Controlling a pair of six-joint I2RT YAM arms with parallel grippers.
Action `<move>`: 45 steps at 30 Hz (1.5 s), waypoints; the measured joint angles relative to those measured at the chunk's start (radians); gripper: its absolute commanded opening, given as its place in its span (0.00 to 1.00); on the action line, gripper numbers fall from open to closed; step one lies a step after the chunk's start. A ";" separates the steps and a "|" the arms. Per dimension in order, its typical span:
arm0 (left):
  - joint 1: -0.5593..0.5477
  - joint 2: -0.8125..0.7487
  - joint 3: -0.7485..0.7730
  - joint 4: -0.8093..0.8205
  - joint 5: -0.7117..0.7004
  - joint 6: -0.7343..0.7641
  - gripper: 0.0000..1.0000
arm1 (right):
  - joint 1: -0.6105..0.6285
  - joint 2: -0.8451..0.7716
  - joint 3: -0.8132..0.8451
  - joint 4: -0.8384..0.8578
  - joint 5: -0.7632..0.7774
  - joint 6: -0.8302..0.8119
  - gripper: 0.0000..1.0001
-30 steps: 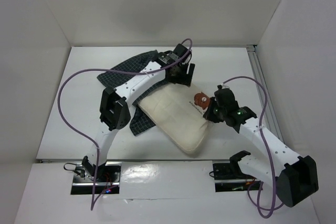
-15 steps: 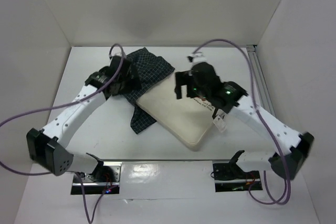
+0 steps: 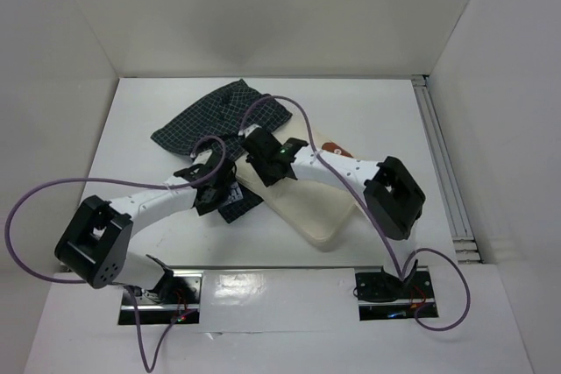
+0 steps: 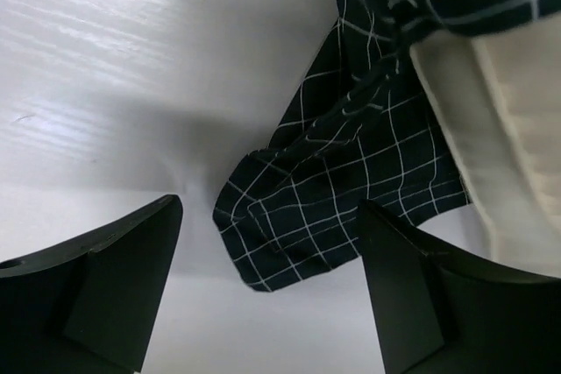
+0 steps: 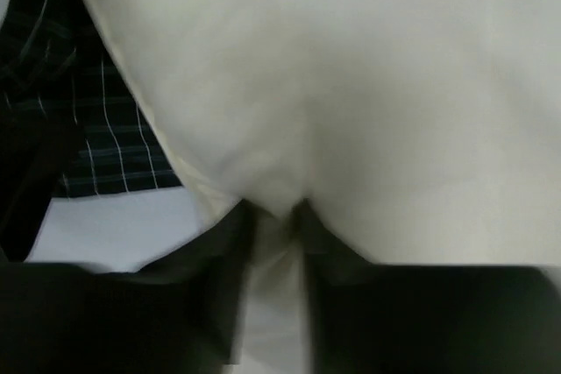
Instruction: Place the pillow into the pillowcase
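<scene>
The cream pillow (image 3: 320, 208) lies slantwise mid-table, its far-left end on the dark checked pillowcase (image 3: 210, 120). My right gripper (image 3: 261, 162) is at the pillow's left edge; in the right wrist view it (image 5: 273, 216) is shut on a pinched fold of the pillow (image 5: 377, 76). My left gripper (image 3: 216, 197) hovers over the pillowcase's near corner. In the left wrist view it (image 4: 270, 209) is open, and the pillowcase corner (image 4: 324, 208) lies flat on the table between its fingers (image 4: 114, 278). The pillow's edge (image 4: 513, 102) shows at the right. The label is mostly hidden by the right arm.
White walls close in the table (image 3: 140, 181) on three sides. A metal rail (image 3: 443, 172) runs along the right edge. Purple cables loop over both arms. The pillowcase (image 5: 83, 129) shows left of the pillow in the right wrist view.
Left gripper moved from the pillowcase's far-right side to its near corner. Right gripper moved from the pillow's far right to its left edge and pinched it. The pillowcase has shifted left.
</scene>
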 measured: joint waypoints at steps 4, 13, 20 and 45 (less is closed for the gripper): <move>-0.003 0.051 0.000 0.058 -0.007 -0.020 0.94 | -0.075 0.003 0.000 0.026 -0.084 0.020 0.00; -0.003 0.089 0.002 0.182 -0.045 0.003 0.92 | -0.163 -0.100 -0.011 0.042 -0.230 0.032 0.00; -0.001 0.161 0.038 0.264 -0.037 0.033 0.01 | -0.207 -0.144 -0.011 0.038 -0.299 0.034 0.00; -0.075 -0.182 -0.202 0.511 0.382 0.044 0.00 | -0.196 0.219 0.269 0.015 -0.502 0.210 0.00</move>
